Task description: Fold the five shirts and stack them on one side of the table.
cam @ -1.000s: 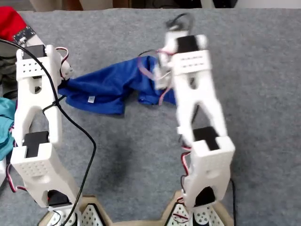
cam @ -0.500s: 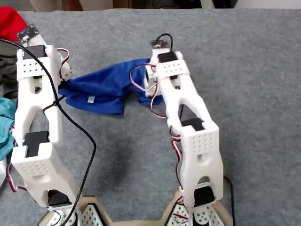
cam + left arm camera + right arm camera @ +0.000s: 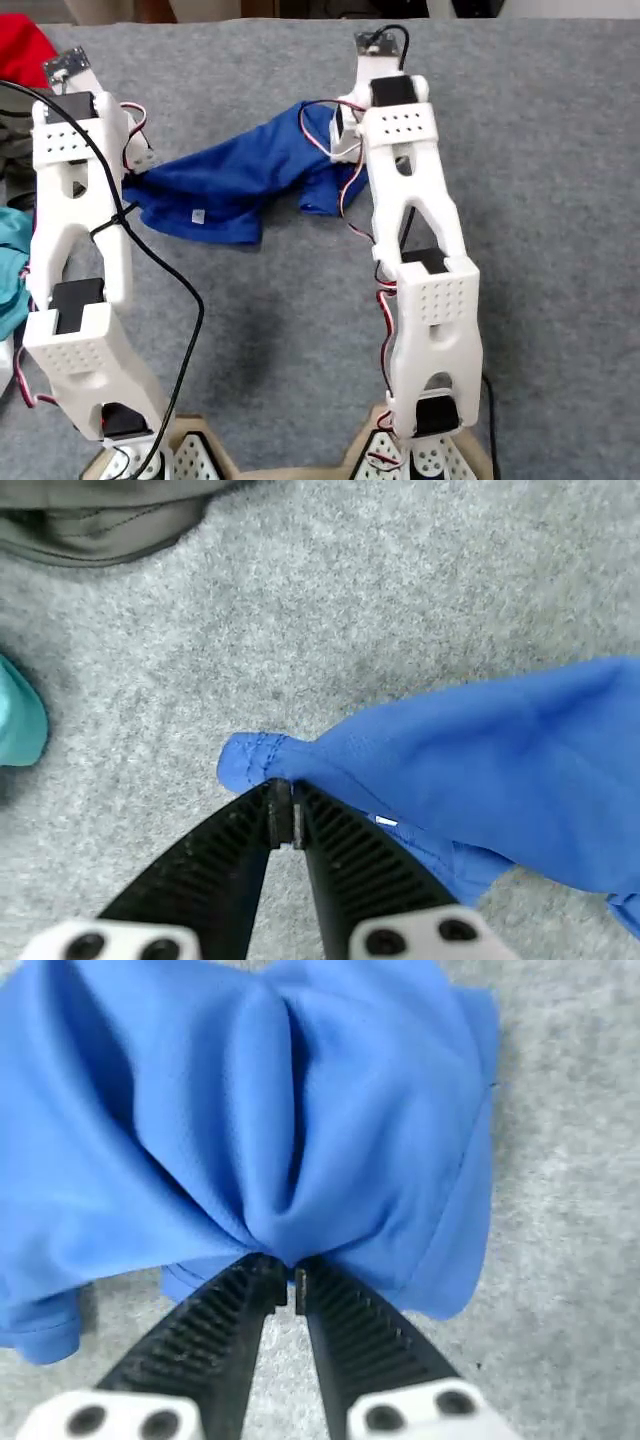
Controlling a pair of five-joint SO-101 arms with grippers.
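Observation:
A blue shirt [image 3: 240, 178] lies crumpled and stretched between the two arms on the grey table. My left gripper [image 3: 283, 820] is shut on one bunched corner of the blue shirt [image 3: 470, 770]. At the shirt's other end, my right gripper [image 3: 290, 1285] is shut on a gathered fold of the blue shirt [image 3: 250, 1120], which is lifted there. In the high view the left arm [image 3: 75, 140] stands at the shirt's left end and the right arm [image 3: 395, 130] at its right end. A white label [image 3: 197, 215] shows on the cloth.
A red shirt [image 3: 22, 48] lies at the far left corner, a grey-green garment [image 3: 100, 520] beside it, and a teal shirt [image 3: 10, 260] at the left edge. Bare grey carpet [image 3: 540, 200] spreads to the right and in front.
The right arm has swung left, then back right and farther away, drawing its end of the blue shirt outward. The left arm has stayed almost still.

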